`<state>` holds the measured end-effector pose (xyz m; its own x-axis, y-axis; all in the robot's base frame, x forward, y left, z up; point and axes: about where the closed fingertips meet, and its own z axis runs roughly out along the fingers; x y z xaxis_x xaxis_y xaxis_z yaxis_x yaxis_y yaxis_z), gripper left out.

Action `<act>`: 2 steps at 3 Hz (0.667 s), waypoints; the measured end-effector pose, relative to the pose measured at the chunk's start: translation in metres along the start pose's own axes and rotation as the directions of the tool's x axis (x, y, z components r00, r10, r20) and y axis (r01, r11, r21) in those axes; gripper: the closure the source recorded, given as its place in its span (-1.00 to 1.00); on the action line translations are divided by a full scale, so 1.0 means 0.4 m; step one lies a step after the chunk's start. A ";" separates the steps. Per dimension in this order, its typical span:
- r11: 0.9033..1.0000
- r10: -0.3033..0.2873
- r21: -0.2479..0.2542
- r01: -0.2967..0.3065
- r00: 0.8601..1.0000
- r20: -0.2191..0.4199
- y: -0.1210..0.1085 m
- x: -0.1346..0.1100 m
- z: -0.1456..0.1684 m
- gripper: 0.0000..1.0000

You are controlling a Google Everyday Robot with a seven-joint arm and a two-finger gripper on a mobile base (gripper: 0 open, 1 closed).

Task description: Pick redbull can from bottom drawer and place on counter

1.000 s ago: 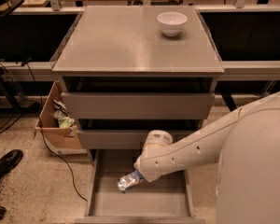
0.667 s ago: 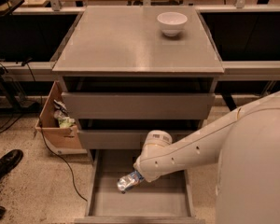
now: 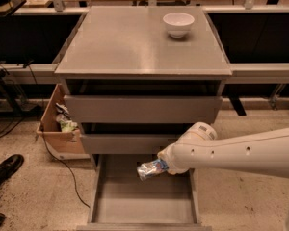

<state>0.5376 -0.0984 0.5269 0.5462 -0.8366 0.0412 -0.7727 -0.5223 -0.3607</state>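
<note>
The redbull can [image 3: 151, 169], silver with blue patches, lies on its side in my gripper [image 3: 164, 166], held above the open bottom drawer [image 3: 135, 211] near its back right. My white arm reaches in from the right, and the gripper is shut on the can's right end. The drawer floor below is bare grey. The counter [image 3: 135, 42] is the flat grey top of the cabinet, well above the can.
A white bowl [image 3: 178, 23] stands at the counter's back right. The two upper drawers [image 3: 142, 109] are partly pulled out above the gripper. A cardboard box [image 3: 58, 129] with litter stands to the cabinet's left, and a black shoe [image 3: 5, 170] is on the floor.
The can has come up off the drawer floor and moved up and right with my gripper. My arm now reaches in straighter from the right.
</note>
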 end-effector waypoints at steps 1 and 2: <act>0.997 0.066 0.040 -0.066 0.998 -0.001 -0.006 0.095 -0.156 1.00; 0.997 0.041 0.066 -0.039 0.998 -0.037 -0.027 0.119 -0.309 1.00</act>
<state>0.5321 -0.1531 0.6478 0.5016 -0.8630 0.0608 -0.7702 -0.4775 -0.4228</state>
